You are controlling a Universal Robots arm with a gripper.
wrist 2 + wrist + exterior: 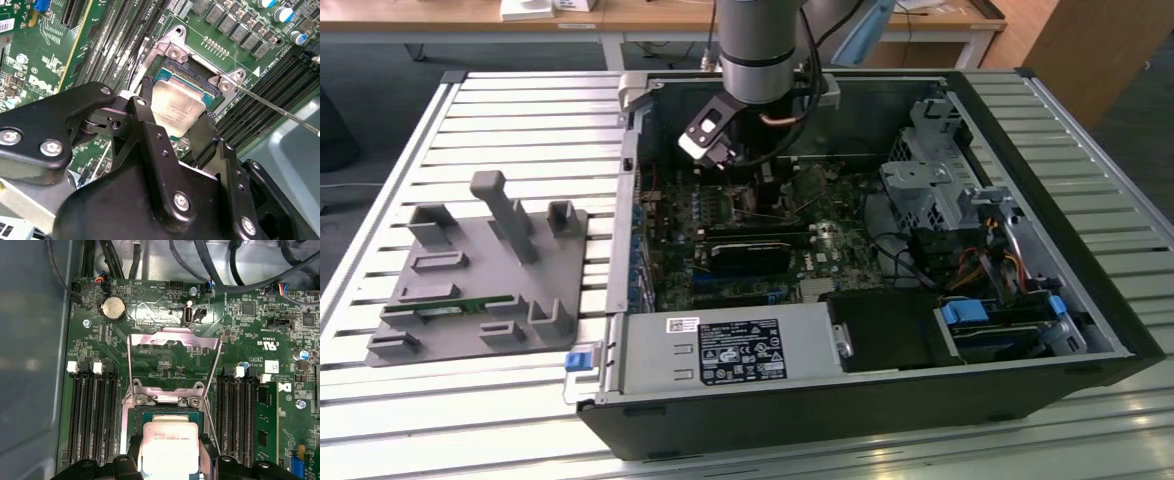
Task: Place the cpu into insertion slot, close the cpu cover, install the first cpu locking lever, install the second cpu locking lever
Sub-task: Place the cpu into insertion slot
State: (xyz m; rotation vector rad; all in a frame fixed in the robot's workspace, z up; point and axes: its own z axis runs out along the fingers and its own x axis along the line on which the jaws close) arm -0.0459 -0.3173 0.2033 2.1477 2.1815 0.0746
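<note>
first wrist view has the cpu [170,444] pinched by two opposite edges between the closed-in fingers [132,447] of the gripper [177,107], right over the insertion slot [167,412]; whether it is seated i cannot tell. the cpu cover [173,338] stands swung open, lying back over the green motherboard [150,310] toward the coin battery [113,306]. a thin lever rod [280,111] slants off the slot's corner. in the exterior view the arm reaches into the open computer case [854,400] on the slatted bench [480,110], near the case's far wall.
</note>
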